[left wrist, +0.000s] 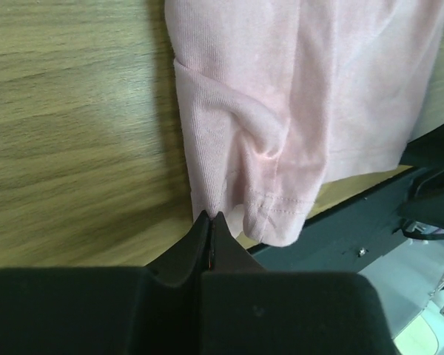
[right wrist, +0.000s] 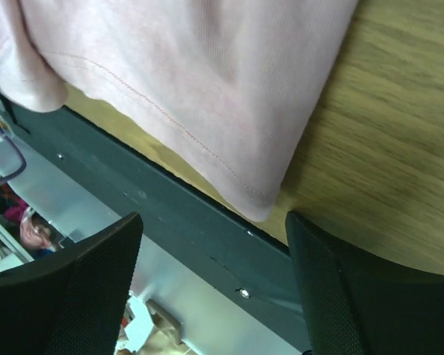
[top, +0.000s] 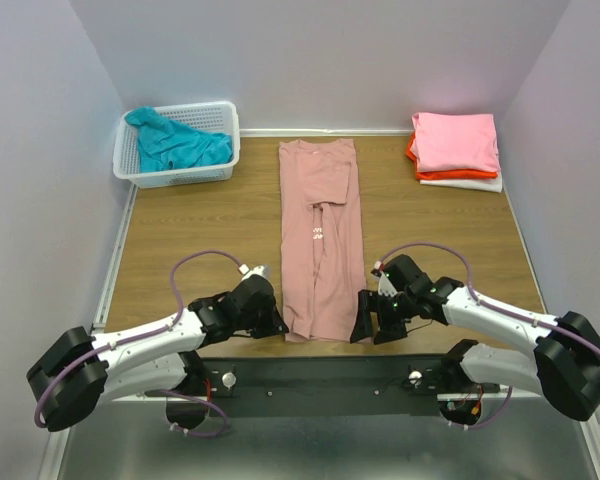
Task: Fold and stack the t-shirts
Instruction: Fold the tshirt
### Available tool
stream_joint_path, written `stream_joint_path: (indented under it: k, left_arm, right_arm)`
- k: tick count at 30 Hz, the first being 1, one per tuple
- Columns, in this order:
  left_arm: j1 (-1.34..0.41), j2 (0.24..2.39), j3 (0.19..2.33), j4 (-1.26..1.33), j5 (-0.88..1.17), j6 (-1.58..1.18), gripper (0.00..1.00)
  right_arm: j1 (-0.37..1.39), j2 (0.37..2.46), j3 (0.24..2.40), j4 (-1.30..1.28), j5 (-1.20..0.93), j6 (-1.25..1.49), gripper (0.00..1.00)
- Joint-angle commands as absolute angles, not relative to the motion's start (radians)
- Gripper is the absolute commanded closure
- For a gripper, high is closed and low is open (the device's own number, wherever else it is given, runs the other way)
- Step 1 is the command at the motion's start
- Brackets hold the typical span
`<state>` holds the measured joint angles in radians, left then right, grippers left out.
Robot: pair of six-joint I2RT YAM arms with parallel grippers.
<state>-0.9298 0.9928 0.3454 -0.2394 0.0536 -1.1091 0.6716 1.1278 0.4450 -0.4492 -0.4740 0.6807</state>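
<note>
- Pressing tip to tip, left jaws sit at the lower-left hem corner of the dusty-pink t-shirt point(left wrist: 281, 111). Can't tell if cloth is actually caught between them.
- Right jaws wide apart, straddling the lower-right hem corner, gripping nothing.
- Risk: left pinch may've caught one layer or none. On a lift the corner would slip out, or the folded strip would open.
- Risk: if the right side closes short of the hem, the lift is one-sided, so the shirt skews and the fold goes crooked.
- Risk: hem lies just short of the bench edge and the dark rail point(right wrist: 155, 214). Tips could nip edge or rail instead of cloth.
- Shirt lies as a long narrow strip, centre of top view, mostly flat w/ a pucker near the hem.
- Bench point(top: 200, 230): matte wood-grain, prob. some drag on cloth.
- Upper right: folded stack point(top: 456, 148), bright pink over orange over white.
- Upper left: white lattice basket point(top: 180, 178) w/ teal t-shirt point(top: 180, 145) heaped inside.
- Room: pale lilac walls point(top: 310, 60) on three sides, even light.
</note>
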Motion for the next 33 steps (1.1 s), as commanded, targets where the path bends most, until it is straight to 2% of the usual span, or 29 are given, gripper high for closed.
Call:
stream_joint_path:
  k: [1,2,6,8,10,11,15,18,20,21,33]
  left_arm:
    - [-0.937,0.943,0.339,-0.284,0.057,-1.121,1.0]
    - [-0.937,0.933,0.339,-0.282,0.057,-1.124,1.0]
    - [-0.937,0.93,0.35,-0.271,0.058,-1.12,1.0]
    - [-0.937,0.931,0.357,-0.275,0.06,-1.115,1.0]
    - [-0.937,0.928,0.364,-0.273,0.06,-1.114,1.0]
    - [-0.937,0.92,0.368,-0.275,0.058,-1.114,1.0]
    - [-0.937,0.908,0.385,-0.273,0.057,-1.112,1.0]
    - [-0.937,0.899,0.4,-0.27,0.052,-1.106,1.0]
    - [-0.937,0.894,0.413,-0.278,0.049,-1.101,1.0]
    - [-0.937,0.891,0.426,-0.281,0.041,-1.1,1.0]
    - [-0.928,0.981,0.659,-0.373,-0.146,-1.042,1.0]
  right_arm:
    - [0.689,1.143,0.437,-0.48,-0.376,0.707,0.19]
    - [0.69,1.147,0.443,-0.479,-0.361,0.707,0.26]
    - [0.69,1.16,0.456,-0.46,-0.266,0.716,0.39]
    - [0.692,1.173,0.457,-0.456,-0.265,0.719,0.43]
    - [0.693,1.192,0.456,-0.445,-0.279,0.718,0.51]
    - [0.696,1.193,0.454,-0.436,-0.278,0.716,0.62]
    - [0.699,1.186,0.472,-0.426,-0.239,0.707,0.82]
    - [0.703,1.167,0.498,-0.422,-0.236,0.692,0.85]
    - [0.706,1.138,0.524,-0.423,-0.235,0.687,0.94]
    - [0.706,1.128,0.534,-0.423,-0.236,0.678,0.96]
    - [0.704,1.1,0.693,-0.446,-0.123,0.632,1.0]
